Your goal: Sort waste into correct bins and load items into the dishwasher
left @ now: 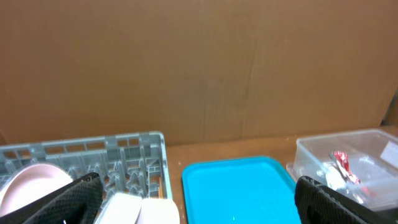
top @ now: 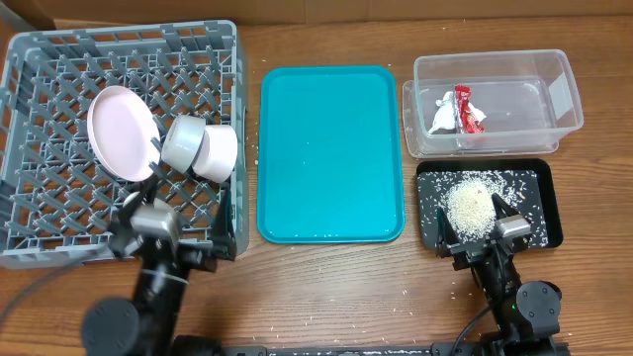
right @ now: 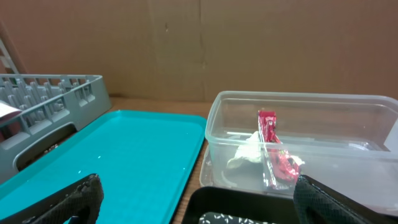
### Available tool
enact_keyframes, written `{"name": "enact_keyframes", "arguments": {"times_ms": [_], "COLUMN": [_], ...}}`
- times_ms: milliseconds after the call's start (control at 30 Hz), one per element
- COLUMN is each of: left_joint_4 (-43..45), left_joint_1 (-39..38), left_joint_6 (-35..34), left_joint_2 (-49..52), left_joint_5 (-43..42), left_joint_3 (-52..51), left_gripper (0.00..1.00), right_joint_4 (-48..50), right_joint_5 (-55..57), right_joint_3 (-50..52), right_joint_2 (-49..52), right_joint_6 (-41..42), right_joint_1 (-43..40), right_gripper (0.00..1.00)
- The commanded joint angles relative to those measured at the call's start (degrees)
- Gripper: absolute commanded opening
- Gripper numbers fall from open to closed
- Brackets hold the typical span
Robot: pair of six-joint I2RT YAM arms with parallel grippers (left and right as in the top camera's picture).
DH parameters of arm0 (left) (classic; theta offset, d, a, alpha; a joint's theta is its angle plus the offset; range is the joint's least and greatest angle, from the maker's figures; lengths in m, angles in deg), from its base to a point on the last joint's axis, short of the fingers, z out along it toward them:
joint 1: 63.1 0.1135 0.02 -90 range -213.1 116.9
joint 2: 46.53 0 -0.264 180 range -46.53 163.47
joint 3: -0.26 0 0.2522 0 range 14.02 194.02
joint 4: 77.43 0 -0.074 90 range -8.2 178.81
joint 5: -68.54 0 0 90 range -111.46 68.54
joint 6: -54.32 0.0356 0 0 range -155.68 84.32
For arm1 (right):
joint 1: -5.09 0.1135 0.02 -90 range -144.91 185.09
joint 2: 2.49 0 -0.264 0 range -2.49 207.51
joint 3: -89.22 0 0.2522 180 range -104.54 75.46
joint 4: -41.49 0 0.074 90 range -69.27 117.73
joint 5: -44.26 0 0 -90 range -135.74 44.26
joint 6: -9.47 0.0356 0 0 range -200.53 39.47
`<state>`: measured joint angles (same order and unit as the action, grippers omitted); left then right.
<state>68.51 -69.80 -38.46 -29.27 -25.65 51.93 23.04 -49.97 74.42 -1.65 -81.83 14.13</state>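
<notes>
The red and silver wrapper (top: 470,107) lies inside the clear tub (top: 495,59), beside a white crumpled scrap (top: 443,109); it also shows in the left wrist view (left: 341,165) and the right wrist view (right: 270,134). The black tray (top: 549,198) holds a pile of rice (top: 473,206). The grey rack (top: 30,59) holds the pink plate (top: 122,133), a round bowl or cup on its side (top: 183,143) and a white dish (top: 216,150). No chopsticks are visible. My left gripper (top: 176,210) is open and empty at the rack's front edge. My right gripper (top: 473,220) is open and empty over the black tray's front.
The flat teal tray (top: 331,148) lies between the rack and the bins, with a few rice grains on it. Loose grains are scattered on the wooden table near the front edge. A cardboard wall stands behind the table (left: 199,62).
</notes>
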Motion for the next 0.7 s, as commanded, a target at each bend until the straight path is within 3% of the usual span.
{"name": "enact_keyframes", "arguments": {"times_ms": [0, 133, 467, 667], "left_joint_4": [3.5, 7.0, 25.9, 22.7], "left_joint_1": [0.4, 0.3, 0.3, 0.3], "left_joint_6": [0.9, 0.2, 0.2, 0.2], "left_joint_2": [-8.5, -16.6, -17.1, -17.0], "left_joint_5": [-2.8, -3.5, -3.3, -2.9], "left_joint_3": [-10.5, -20.2, -37.7, -37.6], "left_gripper": [1.00, 1.00, 1.00, 1.00], "right_joint_4": [0.3, 0.3, 0.3, 0.3], "right_joint_5": [0.3, 0.3, 0.3, 0.3], "right_joint_3": [0.6, 0.6, 0.6, 0.6], "right_joint_2": [-0.5, -0.5, -0.5, -0.5], "right_joint_6": [0.0, 0.0, 0.0, 0.0], "right_joint_1": [0.0, 0.0, 0.0, 0.0], "right_gripper": [1.00, 1.00, 1.00, 1.00]}}
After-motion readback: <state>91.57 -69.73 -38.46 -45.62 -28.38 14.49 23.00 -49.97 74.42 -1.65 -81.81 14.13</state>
